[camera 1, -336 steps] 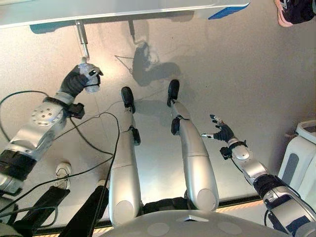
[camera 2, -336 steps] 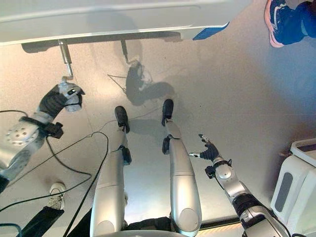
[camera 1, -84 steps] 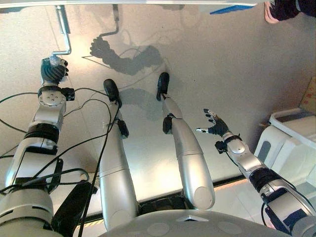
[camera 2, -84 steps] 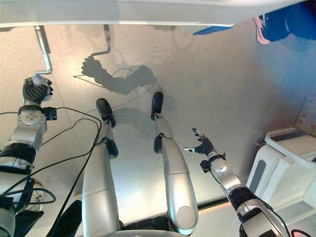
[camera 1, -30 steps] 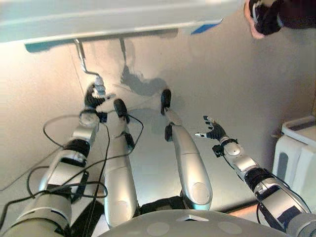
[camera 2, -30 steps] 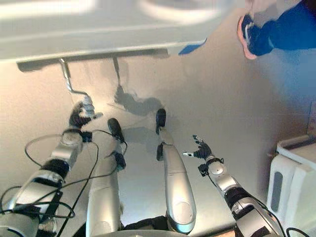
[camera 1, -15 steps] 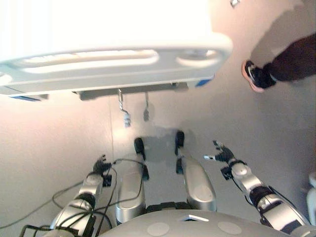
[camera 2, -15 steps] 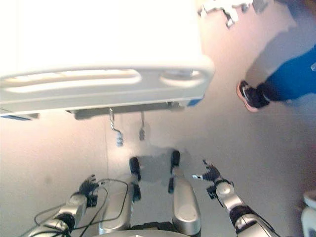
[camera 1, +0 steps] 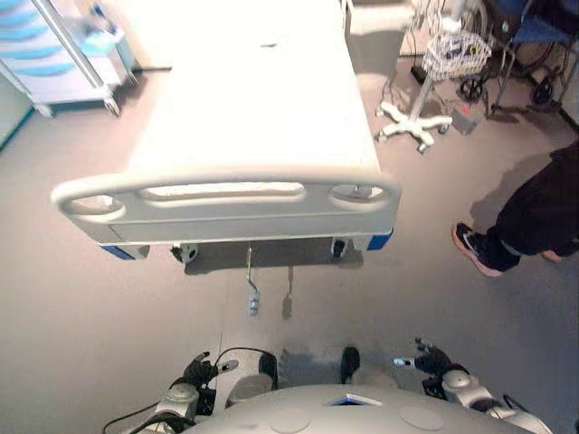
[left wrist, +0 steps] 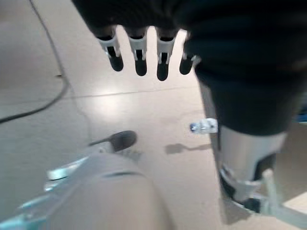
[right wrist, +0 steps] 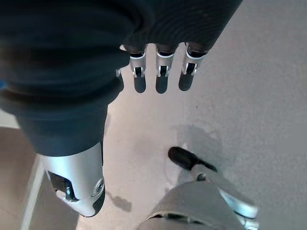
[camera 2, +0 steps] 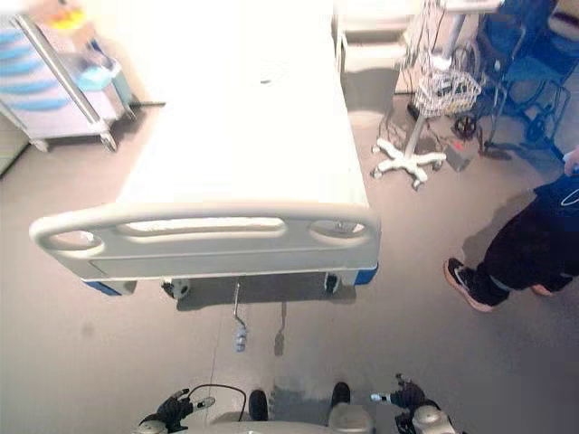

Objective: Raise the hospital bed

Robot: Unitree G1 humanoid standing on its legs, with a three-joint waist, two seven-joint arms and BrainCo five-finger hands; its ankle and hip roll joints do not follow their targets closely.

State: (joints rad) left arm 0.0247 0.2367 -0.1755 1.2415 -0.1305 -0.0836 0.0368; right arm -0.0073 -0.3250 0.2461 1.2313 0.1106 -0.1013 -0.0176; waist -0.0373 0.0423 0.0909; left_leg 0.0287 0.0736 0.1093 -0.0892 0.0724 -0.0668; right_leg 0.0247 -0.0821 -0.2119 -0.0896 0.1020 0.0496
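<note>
Left eye view: hospital bed [camera 1: 244, 117] stands lengthwise ahead, white mattress running away from the robot, pale footboard [camera 1: 226, 206] nearest, with blue corner caps. A crank handle [camera 1: 252, 294] hangs from under the foot end, its shadow on the floor just beside it. Left hand [camera 1: 201, 370] at the bottom edge, low and well apart from the crank, nothing in it, fingers spread loosely. Right hand [camera 1: 425, 362] at bottom right, also released, fingers splayed, off to the right of the crank. A person's leg and shoe [camera 1: 507, 226] stand on the grey floor [camera 1: 90, 316] right of the bed. An IV stand with wire basket [camera 1: 425, 81] sits past the bed's right side; a blue-drawered cart [camera 1: 54, 54] at top left.

Right eye view: same layout. Crank handle [camera 2: 239, 325] drops from beneath the footboard [camera 2: 208, 237], its grip end pointing toward the robot. Left hand [camera 2: 174, 410] sits below and to the left of it, not touching. Right hand [camera 2: 404, 395] lower right, clear of the bed.

Left wrist view: left hand [left wrist: 139, 52] with fingers straight in a row, thumb apart, holding nothing; floor, a cable and the robot's own foot and leg past the fingertips. Crank grip [left wrist: 204, 126] shows small beyond the thumb side, well apart.

Right wrist view: right hand [right wrist: 160, 67] fingers extended, empty, floor and the robot's own foot and leg beyond them
</note>
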